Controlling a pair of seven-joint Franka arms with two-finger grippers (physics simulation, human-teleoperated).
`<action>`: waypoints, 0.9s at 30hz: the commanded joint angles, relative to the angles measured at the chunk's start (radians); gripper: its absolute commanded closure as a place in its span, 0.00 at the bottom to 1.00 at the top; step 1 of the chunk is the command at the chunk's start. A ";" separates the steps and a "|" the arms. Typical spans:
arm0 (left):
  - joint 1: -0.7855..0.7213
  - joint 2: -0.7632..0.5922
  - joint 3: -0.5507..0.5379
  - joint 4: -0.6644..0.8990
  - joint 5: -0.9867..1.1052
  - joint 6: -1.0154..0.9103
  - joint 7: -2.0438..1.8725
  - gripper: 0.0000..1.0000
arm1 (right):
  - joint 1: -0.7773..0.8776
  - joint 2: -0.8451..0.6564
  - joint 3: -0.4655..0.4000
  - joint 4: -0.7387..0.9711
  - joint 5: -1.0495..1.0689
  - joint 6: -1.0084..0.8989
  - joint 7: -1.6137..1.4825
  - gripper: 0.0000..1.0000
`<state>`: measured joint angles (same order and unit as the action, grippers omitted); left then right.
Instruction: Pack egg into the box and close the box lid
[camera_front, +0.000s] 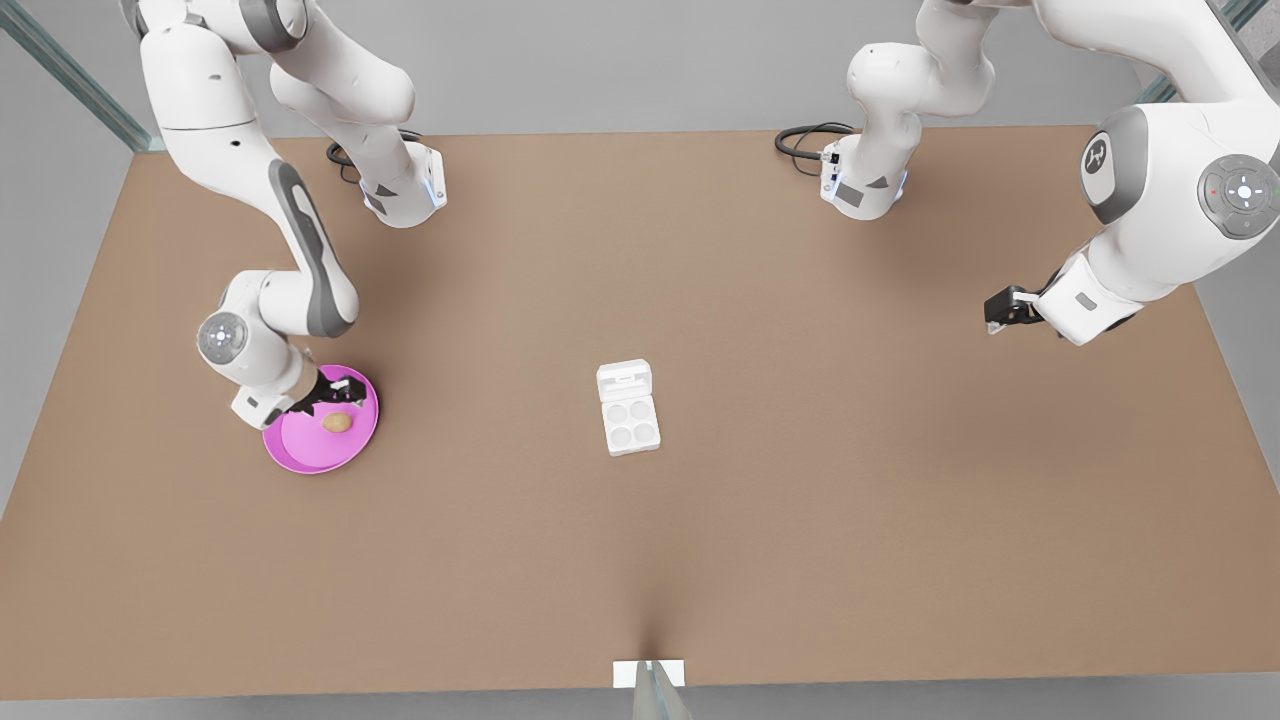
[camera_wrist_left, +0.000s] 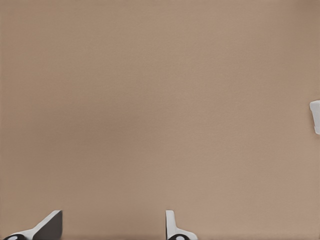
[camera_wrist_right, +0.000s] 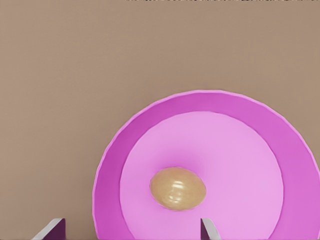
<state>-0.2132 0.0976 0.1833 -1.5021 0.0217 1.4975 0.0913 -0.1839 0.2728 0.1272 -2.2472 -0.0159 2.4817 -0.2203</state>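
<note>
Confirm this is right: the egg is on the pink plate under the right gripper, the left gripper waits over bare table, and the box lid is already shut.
Not quite: the box lid is open, flat behind the box, all four cups empty in the front view. The egg does lie on the pink plate, under the open right gripper; the open left gripper waits over bare table.

White rounded arm links, grey joint panels, round grey caps. Black cables at bases. Grippers black; fingertips pale above each.
</note>
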 joint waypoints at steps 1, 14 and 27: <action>0.000 -0.001 0.001 0.000 0.000 0.000 0.004 0.00 | 0.006 0.037 0.000 0.017 0.010 0.052 -0.057 0.00; -0.005 -0.001 0.001 0.002 0.001 -0.003 0.004 0.00 | -0.011 0.149 -0.001 0.063 0.011 0.123 -0.039 0.00; -0.017 -0.003 0.001 0.002 0.001 -0.003 -0.001 0.00 | -0.065 0.148 -0.001 0.021 0.005 0.129 -0.048 0.00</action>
<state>-0.2281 0.0961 0.1833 -1.5007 0.0225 1.4940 0.0925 -0.2479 0.4216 0.1257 -2.2247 -0.0125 2.6055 -0.2501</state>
